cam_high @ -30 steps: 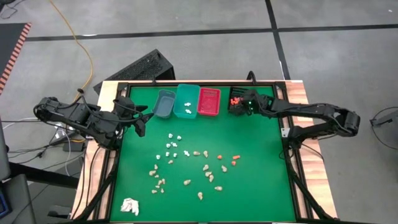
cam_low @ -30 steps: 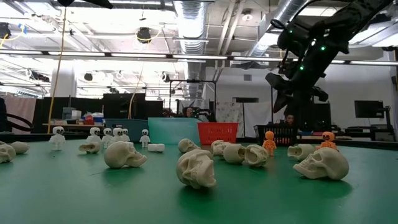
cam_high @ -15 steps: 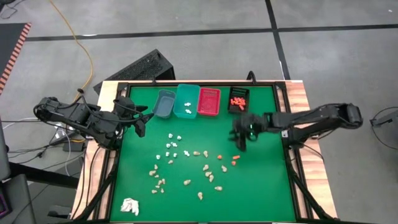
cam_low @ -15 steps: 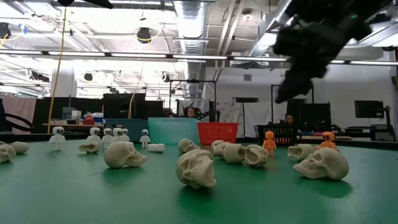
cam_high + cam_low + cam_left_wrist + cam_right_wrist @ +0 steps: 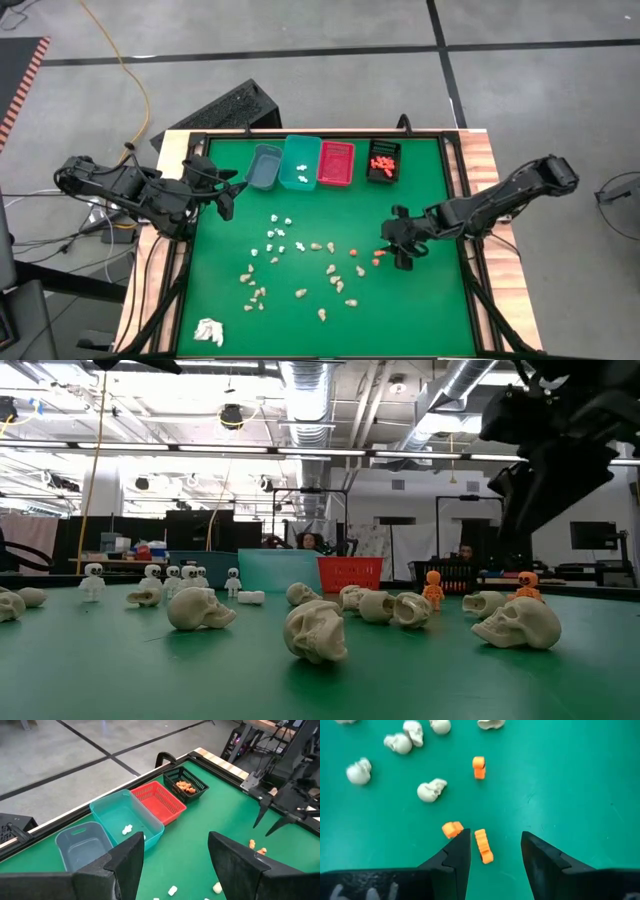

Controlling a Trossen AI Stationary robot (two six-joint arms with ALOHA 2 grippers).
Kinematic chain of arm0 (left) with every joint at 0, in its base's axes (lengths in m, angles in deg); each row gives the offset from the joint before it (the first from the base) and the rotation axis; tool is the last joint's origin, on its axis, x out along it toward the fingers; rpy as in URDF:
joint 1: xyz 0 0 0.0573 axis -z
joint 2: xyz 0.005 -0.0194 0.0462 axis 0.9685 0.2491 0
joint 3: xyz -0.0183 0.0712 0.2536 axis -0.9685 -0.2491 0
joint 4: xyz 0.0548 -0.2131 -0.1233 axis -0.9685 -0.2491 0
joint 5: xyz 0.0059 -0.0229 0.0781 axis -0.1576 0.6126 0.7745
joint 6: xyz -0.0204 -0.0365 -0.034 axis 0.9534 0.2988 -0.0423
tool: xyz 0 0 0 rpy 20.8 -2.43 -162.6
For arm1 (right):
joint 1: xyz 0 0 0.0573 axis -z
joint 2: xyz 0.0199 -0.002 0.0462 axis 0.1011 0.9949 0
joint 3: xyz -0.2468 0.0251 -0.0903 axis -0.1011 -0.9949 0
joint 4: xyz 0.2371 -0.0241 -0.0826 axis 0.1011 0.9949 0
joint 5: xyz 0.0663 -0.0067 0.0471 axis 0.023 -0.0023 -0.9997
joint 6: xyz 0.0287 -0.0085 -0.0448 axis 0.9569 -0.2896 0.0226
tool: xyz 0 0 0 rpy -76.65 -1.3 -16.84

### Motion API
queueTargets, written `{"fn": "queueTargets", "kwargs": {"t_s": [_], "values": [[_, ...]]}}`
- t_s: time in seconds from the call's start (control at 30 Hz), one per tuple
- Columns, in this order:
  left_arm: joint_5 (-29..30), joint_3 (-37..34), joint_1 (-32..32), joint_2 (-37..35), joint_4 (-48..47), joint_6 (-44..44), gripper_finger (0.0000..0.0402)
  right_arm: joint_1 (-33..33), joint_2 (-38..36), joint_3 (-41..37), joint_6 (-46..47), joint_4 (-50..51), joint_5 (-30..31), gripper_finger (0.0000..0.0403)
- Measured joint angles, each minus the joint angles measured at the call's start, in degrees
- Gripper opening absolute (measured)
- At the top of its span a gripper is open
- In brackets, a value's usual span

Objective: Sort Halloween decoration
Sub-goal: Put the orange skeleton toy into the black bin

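Surface: green table [image 5: 420, 310] in a black frame, workshop room behind; four bins line the far edge, the grey bin [image 5: 263, 167], teal bin [image 5: 300, 161], red bin [image 5: 336, 163] and black basket [image 5: 383, 161]
What changed: a second ago your right pincer [image 5: 399, 245] hung over the black basket; now it has swung back toward you and come down beside the loose orange figures [image 5: 377, 257]
What that means: the basket already holds a heap of orange pieces, so you look to be back for the next one; only a few orange pieces are left on the table
Right pincer: fingers apart with nothing between them, poised just above an orange figure [image 5: 483, 846] that lies in line with the gap; a second orange figure [image 5: 452, 828] sits just beside one finger
Left pincer: yours waits at the left edge near the grey bin, fingers [image 5: 235, 865] wide apart, holding nothing
Rest of the sorting: beige skulls [image 5: 332, 272] and white figures [image 5: 278, 230] are scattered over the middle of the table; a few white pieces [image 5: 126, 828] lie in the teal bin
Not part of it: white paper wad [image 5: 208, 331] at the near left corner
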Motion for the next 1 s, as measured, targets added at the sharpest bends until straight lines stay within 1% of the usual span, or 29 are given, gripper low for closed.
{"fn": "queueTargets", "kwargs": {"t_s": [0.23,0.4,0.6,0.73,0.83,0.9,1.0], "values": [[-0.2,0.0,0.0,0.0,0.0,0.7,0.0210,0.1,5.1,0.0,-1.3,-1.0,-0.4,0.0168],[-0.3,0.0,0.0,0.0,0.0,0.8,0.0210,0.1,10.1,0.0,-2.5,-4.4,-4.7,0.0168],[-0.2,0.0,0.0,0.0,0.0,1.3,0.0210,0.2,15.2,0.0,-2.4,-4.7,-4.6,0.0168],[-0.2,0.0,0.0,0.0,0.0,1.3,0.0210,0.3,17.2,0.2,-2.0,-5.5,-4.5,0.0166],[-0.3,0.0,0.0,0.0,0.0,1.3,0.0210,0.2,17.7,0.2,-0.3,-5.9,-4.5,0.0149],[-0.3,0.0,0.0,0.0,0.0,1.3,0.0210,0.3,17.5,0.2,1.1,-5.9,-4.5,0.0125],[-0.2,0.0,0.0,0.0,0.0,1.3,0.0210,0.3,16.9,0.2,2.7,-5.9,-4.4,0.0080]]}}
